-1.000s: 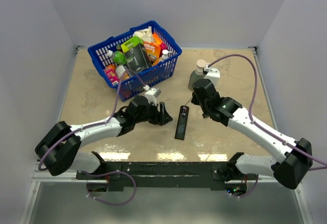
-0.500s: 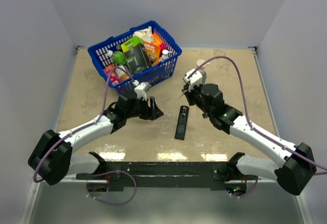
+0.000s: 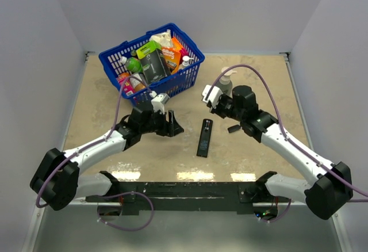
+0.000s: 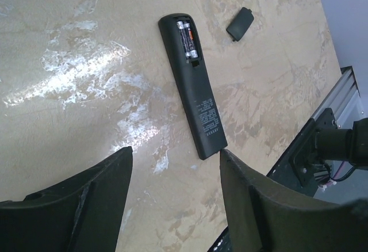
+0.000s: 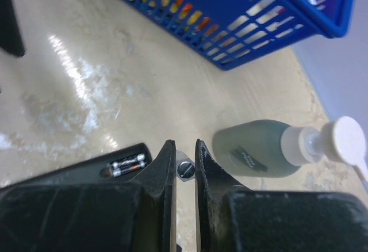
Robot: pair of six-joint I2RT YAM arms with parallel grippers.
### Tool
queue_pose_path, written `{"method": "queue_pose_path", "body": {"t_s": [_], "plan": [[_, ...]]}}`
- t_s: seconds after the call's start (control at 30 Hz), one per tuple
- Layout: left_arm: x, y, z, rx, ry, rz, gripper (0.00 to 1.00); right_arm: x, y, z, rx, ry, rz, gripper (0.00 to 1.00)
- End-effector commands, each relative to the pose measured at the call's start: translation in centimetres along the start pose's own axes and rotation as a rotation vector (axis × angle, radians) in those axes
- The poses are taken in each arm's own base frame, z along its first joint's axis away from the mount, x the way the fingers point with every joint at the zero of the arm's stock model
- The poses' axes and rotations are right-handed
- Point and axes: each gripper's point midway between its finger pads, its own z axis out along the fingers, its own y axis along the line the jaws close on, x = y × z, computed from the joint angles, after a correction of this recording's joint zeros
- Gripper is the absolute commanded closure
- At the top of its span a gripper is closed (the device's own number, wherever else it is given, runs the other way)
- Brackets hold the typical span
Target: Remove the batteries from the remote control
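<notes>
The remote control (image 3: pixel 203 138) lies on the table between my arms, slot side up. Two batteries (image 4: pixel 187 40) sit in its open slot and also show in the right wrist view (image 5: pixel 127 164). The short black cover (image 3: pixel 233 128) lies on the table right of the remote's far end. My left gripper (image 3: pixel 174 124) is open and empty, left of the remote; in its wrist view (image 4: pixel 175 150) one finger tip is next to the remote's near end (image 4: pixel 208 142). My right gripper (image 3: pixel 218 110) hovers past the remote's far end, jaws nearly closed (image 5: pixel 184 144), with a thin rod-like tool, seen end-on, in the gap.
A blue basket (image 3: pixel 113 53) full of groceries stands at the back left. A grey-green pump bottle (image 5: pixel 259 148) stands just beyond my right gripper. White walls close in the table on three sides.
My right gripper has turned but barely moved from its place above the table. The cover now lies on the table. My left gripper has drawn back to the left.
</notes>
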Motion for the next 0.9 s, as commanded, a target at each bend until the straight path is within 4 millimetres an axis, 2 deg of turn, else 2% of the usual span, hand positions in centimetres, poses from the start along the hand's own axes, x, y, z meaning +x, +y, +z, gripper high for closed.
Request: {"method": "queue_pose_path", "body": {"t_s": [0.0, 0.07, 0.13, 0.3, 0.37, 0.57, 0.7, 0.87], "plan": [[-0.7, -1.1, -0.5, 0.062, -0.032, 0.035, 0.34, -0.6, 2.3, -1.2, -0.192, -0.057, -0.116, 1.0], [-0.2, -1.0, -0.4, 0.069, -0.018, 0.031, 0.34, -0.6, 3.1, -1.3, -0.259, -0.098, -0.134, 1.0], [0.1, -1.2, -0.3, 0.084, -0.006, 0.029, 0.34, -0.5, 2.9, -1.5, -0.306, -0.13, -0.136, 1.0], [0.0, -1.6, -0.3, 0.111, -0.014, 0.03, 0.34, 2.4, 3.3, -1.0, -0.384, -0.093, -0.129, 1.0], [0.0, -1.7, -0.3, 0.112, -0.009, 0.022, 0.34, 2.6, 3.9, -1.0, -0.425, -0.107, -0.137, 1.0], [0.2, -1.6, 0.3, 0.124, -0.001, 0.005, 0.34, 2.3, 3.3, -0.6, -0.383, -0.155, -0.145, 1.0], [0.4, -1.3, 0.8, 0.118, 0.016, 0.0, 0.34, 3.0, 4.0, -0.6, -0.395, -0.163, -0.136, 1.0], [0.5, -1.3, 1.0, 0.116, 0.02, -0.004, 0.34, 3.5, 3.7, -0.2, -0.386, -0.144, -0.136, 1.0]]}}
